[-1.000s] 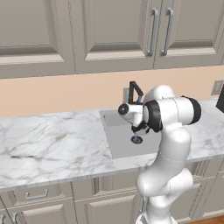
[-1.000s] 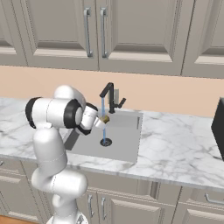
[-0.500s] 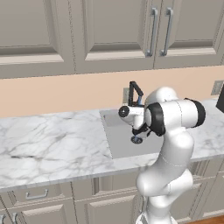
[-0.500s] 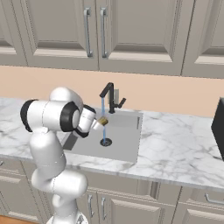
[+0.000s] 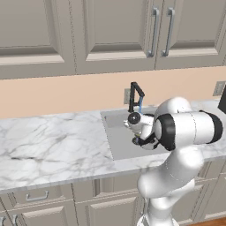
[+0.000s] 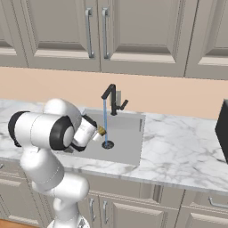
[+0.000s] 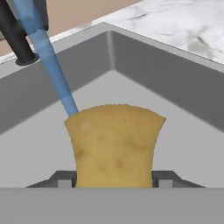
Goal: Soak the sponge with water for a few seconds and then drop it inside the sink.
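My gripper point(image 7: 113, 180) is shut on the sponge point(image 7: 114, 142), a yellow-orange block with pinched sides that stands between the two dark fingertips point(image 7: 64, 180). The water point(image 7: 49, 59), a pale-blue stream, falls from the black faucet point(image 7: 13, 35) and meets the sponge's upper left corner. In the right base view the gripper point(image 6: 99, 132) holds the sponge point(image 6: 102, 131) over the sink point(image 6: 129, 149), just left of the water point(image 6: 105, 120) and above the drain point(image 6: 107, 144). In the left base view the hand hangs over the sink point(image 5: 117, 141) below the faucet point(image 5: 133, 95).
White marble counter point(image 5: 48, 141) runs to both sides of the basin. A black appliance point(image 6: 222, 129) stands at the far right of the counter. The grey sink walls point(image 7: 157, 65) rise close around the hand. Cabinets point(image 6: 98, 35) hang above the backsplash.
The arm's elbow has swung round and the hand has sunk a little into the basin. The sponge stays gripped at the stream.
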Tool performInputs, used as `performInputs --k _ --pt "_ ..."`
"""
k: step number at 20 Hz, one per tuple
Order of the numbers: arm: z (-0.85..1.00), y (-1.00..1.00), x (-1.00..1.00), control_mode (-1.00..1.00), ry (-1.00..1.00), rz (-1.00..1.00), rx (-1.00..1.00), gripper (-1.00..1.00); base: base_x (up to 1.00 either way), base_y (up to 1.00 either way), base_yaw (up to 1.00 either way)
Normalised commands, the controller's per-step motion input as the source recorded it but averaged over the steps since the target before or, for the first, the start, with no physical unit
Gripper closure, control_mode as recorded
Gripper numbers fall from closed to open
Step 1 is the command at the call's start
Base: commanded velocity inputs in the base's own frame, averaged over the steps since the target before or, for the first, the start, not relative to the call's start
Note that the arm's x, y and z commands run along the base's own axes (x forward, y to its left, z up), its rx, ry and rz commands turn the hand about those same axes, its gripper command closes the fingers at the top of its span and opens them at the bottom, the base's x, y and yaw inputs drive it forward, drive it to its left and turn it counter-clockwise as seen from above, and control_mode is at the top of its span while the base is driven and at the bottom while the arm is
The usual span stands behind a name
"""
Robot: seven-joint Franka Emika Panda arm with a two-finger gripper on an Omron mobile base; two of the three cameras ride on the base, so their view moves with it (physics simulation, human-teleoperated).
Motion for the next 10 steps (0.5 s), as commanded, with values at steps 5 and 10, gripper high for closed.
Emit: performInputs --k 5,10 --pt "0.30 0.00 -0.17 -1.00 0.24 0.22 0.14 1.00 0.00 0.00 0.00" --pt "0.30 0.01 -0.12 -1.00 0.12 0.25 0.02 1.00 0.00 0.00 0.00"
